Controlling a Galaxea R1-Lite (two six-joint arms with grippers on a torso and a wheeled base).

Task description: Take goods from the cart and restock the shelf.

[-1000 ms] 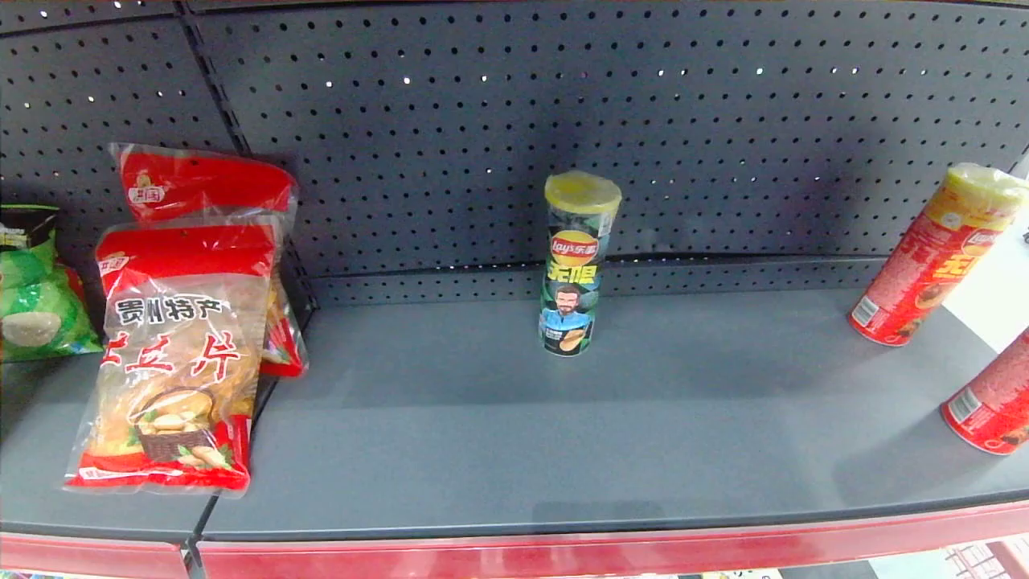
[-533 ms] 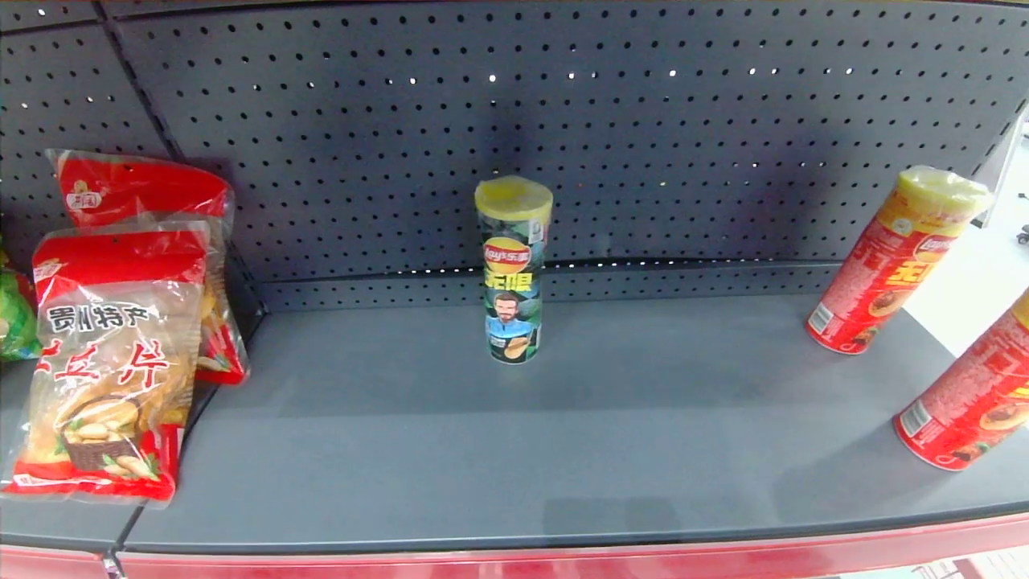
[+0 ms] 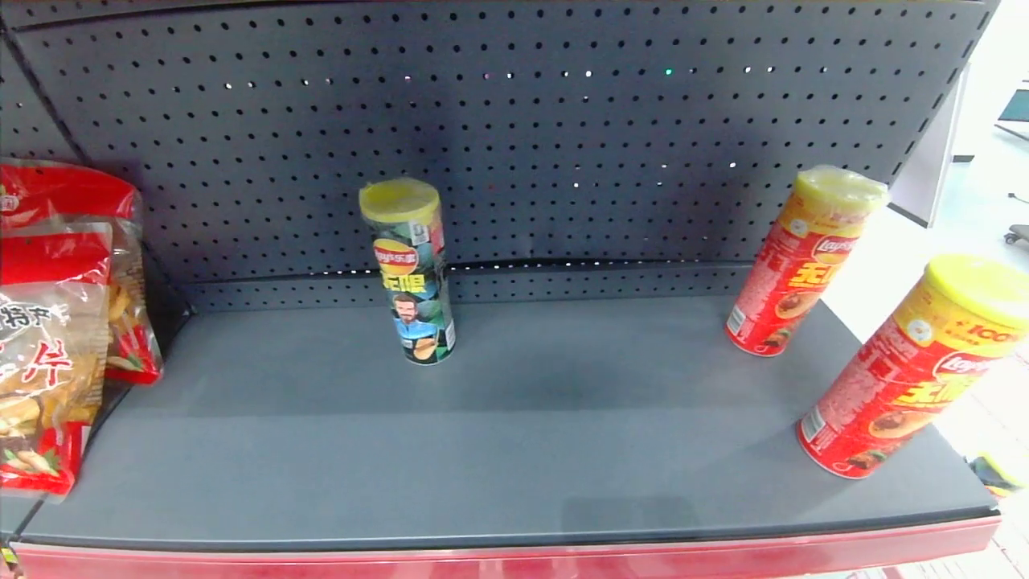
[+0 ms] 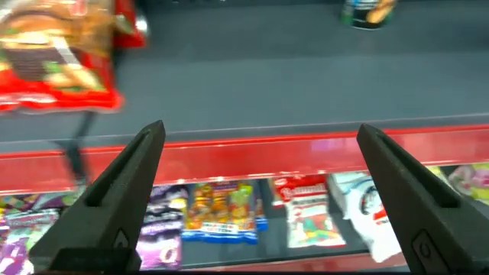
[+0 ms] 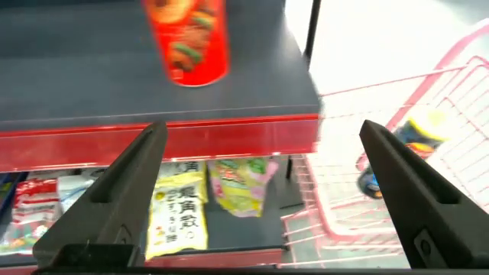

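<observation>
Dark grey metal makes up the shelf (image 3: 514,450) in front of me, with a perforated back panel (image 3: 563,145) of the same grey and a red strip along its front edge. Off its right end stands a pink wire cart (image 5: 397,82). Something yellow and blue (image 5: 424,134) lies in it, too blurred for me to name.

At the shelf's left end, two clear-and-red plastic snack bags (image 3: 48,346) lean one before the other. Two tall red cylindrical chip cans with yellow lids stand upright at the right end. The front red can (image 3: 908,370) is near the front corner, and the rear red can (image 3: 804,257) is farther back, close to the panel. A dark green chip can with a yellow lid (image 3: 408,273) stands upright left of centre, near the back and well apart from both bags and red cans.

My left claw (image 4: 260,202) hangs before the red strip with its fingers spread wide and nothing between them. Small colourful packets (image 4: 221,214) sit on the lower shelf beyond it. My right claw (image 5: 263,198) is equally wide and empty, just below the front red can, with yellow-green packets (image 5: 179,206) on the lower shelf behind it.
</observation>
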